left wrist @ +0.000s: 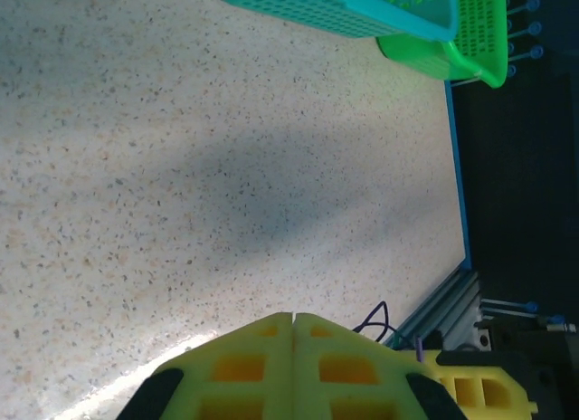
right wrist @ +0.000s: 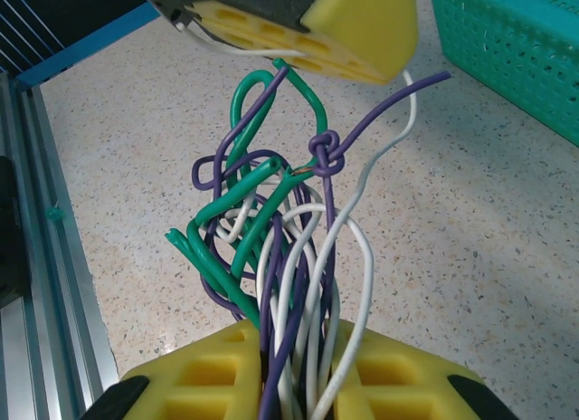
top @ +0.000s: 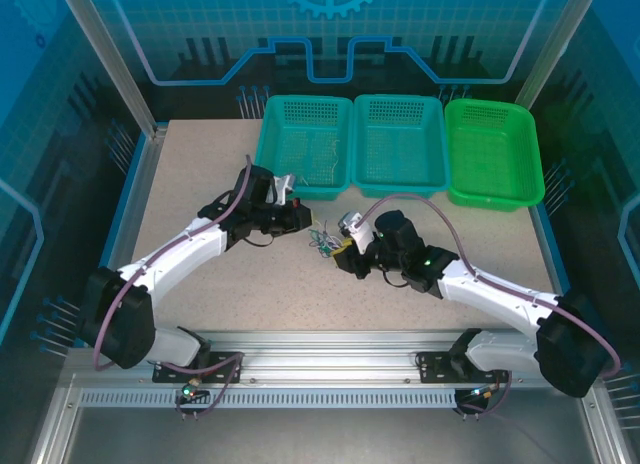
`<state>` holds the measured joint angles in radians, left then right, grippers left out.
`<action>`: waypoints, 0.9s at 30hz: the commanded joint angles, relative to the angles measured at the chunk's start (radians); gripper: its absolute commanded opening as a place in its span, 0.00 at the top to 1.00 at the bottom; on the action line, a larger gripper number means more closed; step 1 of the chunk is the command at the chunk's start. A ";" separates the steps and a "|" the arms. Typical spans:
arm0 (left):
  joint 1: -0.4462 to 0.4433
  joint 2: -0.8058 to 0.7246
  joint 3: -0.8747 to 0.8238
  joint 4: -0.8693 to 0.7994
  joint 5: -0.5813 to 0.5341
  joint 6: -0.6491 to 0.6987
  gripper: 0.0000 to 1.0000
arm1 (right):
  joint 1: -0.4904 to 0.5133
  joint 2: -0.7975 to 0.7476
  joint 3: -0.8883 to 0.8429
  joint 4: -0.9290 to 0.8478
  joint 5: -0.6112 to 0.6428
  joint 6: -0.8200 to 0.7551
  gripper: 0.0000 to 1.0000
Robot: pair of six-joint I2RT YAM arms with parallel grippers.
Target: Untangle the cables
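Observation:
The cables are a small tangle of green, purple and white wires with a purple knot near the top. In the top view the cables hang between the two grippers at mid-table. My right gripper holds the lower part of the bundle, which rises from between its yellow fingers. My left gripper is shut, fingertips pressed together with nothing showing between them. A purple wire loop pokes out beside it. From the right wrist, a white wire runs behind the left gripper's fingers; whether it is pinched is hidden.
Two teal baskets and a green basket stand in a row along the far edge. A metal rail runs along the near edge. Both grippers sit close together over speckled tabletop.

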<state>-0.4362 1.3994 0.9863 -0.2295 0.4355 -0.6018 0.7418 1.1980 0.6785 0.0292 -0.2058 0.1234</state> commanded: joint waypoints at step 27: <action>-0.055 -0.099 -0.051 0.166 -0.067 -0.003 1.00 | 0.048 0.237 0.082 0.248 0.214 0.172 0.29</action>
<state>-0.4774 1.3548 0.9005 -0.0959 0.3599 -0.6037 0.7807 1.3609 0.7235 0.1688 -0.0574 0.2493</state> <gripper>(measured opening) 0.057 0.706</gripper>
